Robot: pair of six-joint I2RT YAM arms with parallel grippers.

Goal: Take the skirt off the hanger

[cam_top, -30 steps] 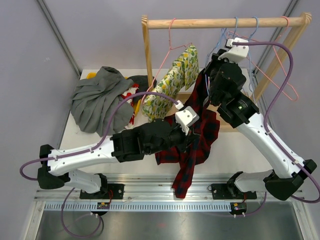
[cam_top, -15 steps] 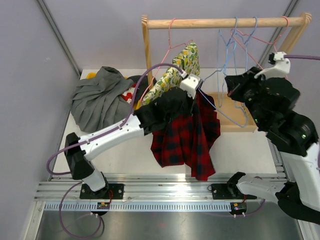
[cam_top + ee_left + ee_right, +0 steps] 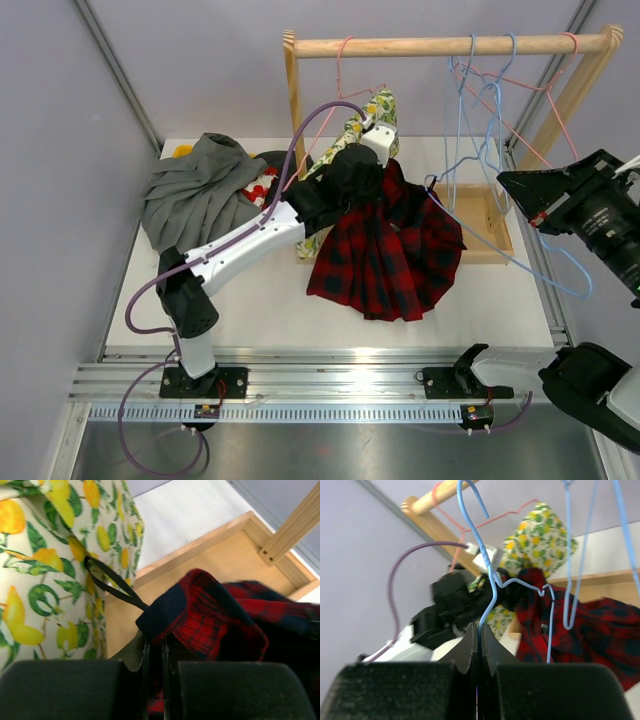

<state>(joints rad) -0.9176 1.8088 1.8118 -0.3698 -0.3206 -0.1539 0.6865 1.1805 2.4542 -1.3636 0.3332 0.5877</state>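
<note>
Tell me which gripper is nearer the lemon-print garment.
Left. The left gripper, shut on the plaid skirt, sits beside the lemon-print garment; the right gripper holds a blue hanger far to its right.

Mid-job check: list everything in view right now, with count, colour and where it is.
plaid skirt: one, red and dark, centre, gathered at its top.
blue hanger: one, light blue wire, right of the skirt, one end at it.
rack: one, wooden, far side.
other hangers: several, blue and pink wire, on the rack's right; count unclear.
lemon-print garment: one, yellow and green, on a pink hanger at the rack's left.
grey garment: one, heaped far left.
red-and-white item: one, half under the grey garment.
table: one, white.
left gripper: one, black, shut on the skirt's top edge.
right gripper: one, black, shut on the blue hanger.
</note>
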